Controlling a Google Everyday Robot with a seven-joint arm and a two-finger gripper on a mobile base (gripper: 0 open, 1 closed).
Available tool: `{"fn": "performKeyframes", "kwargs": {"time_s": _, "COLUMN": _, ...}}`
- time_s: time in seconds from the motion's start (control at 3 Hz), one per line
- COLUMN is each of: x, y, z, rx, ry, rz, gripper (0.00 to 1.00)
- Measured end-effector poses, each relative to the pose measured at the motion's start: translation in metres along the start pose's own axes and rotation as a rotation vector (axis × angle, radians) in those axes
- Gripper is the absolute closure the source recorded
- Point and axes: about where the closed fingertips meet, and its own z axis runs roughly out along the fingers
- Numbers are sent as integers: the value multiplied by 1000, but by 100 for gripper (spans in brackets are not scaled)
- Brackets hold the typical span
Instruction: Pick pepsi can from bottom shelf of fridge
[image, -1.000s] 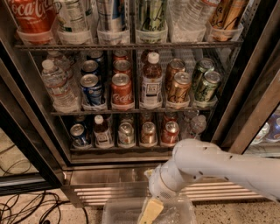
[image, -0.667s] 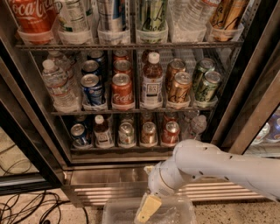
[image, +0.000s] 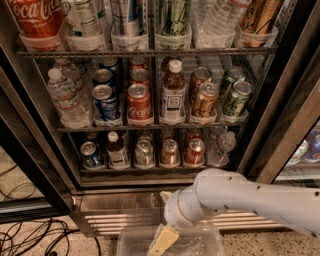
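Speckled floor (image: 287, 244) runs along the foot of the fridge (image: 280, 100); black cables (image: 30, 234) lie tangled at the left. Steel frame, door open, black door edge (image: 30, 165) angled out at left. Slatted steel grille (image: 125, 220) below the sill.

Bottom shelf (image: 140, 172): dark wire, clear cup-like trays, steel front lip. Pepsi can (image: 90, 153) sits in the far-left tray, a small blue cylinder with silver top, upright. Just beside it on the right is a small bottle (image: 117, 151) with a white cap, then a silver can (image: 144, 152), two reddish cans (image: 182, 151), and a clear bottle (image: 220, 147) at the right end. Items stand close together in a row; open room above their tops up to the middle shelf (image: 150, 127).

Arm (image: 235, 200): smooth white tube, dotted with small dark marks, entering from lower right. Gripper (image: 162, 241) hangs low in front of the grille, pale yellowish tip over a clear plastic bin (image: 210, 240) on the floor. Well below and right of the pepsi can, apart from it. It is open; nothing seen in its hold.
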Motion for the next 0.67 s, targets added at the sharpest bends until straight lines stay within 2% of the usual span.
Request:
{"fn": "performKeyframes", "kwargs": {"time_s": 0.33, "x": -10, "y": 13, "z": 34, "rx": 41, "ry": -85, "rz": -46, "gripper": 0}}
{"fn": "performKeyframes", "kwargs": {"time_s": 0.67, "x": -44, "y": 1, "z": 56, "rx": 123, "ry": -217, "rz": -96, "gripper": 0}}
